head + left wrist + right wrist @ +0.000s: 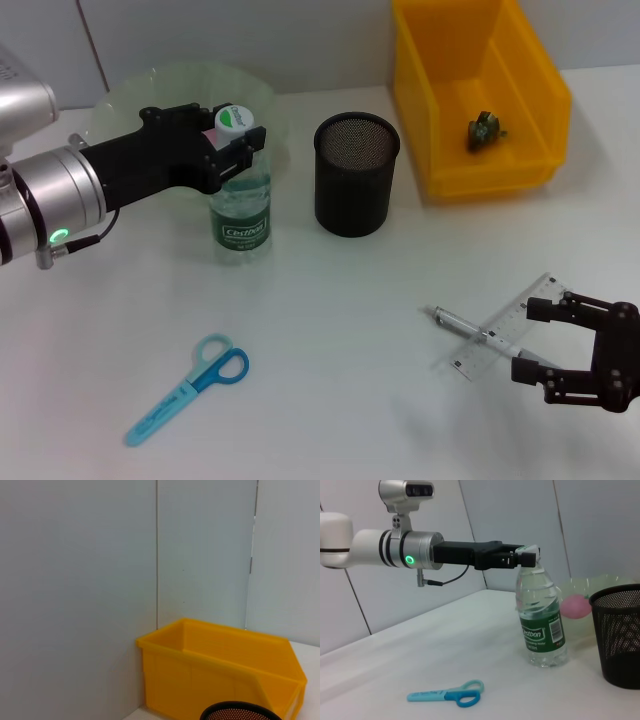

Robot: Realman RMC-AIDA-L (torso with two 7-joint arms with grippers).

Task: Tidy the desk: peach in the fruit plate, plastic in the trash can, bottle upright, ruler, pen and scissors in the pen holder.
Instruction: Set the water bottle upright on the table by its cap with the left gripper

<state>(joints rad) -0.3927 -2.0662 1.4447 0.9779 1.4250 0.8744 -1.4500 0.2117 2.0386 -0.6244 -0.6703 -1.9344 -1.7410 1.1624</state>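
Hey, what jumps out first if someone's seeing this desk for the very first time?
The left tool grips the neck of the upright water bottle, which stands in front of the pale green fruit plate holding a pink peach. The bright yellow trash can sits at the back right with crumpled plastic inside, beside the black mesh pen holder. Near the front, the right tool hangs open at the clear ruler and pen; blue scissors lie front left.

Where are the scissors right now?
In the head view the blue scissors lie flat on the white desk at front left, in front of the upright bottle, apart from both grippers.
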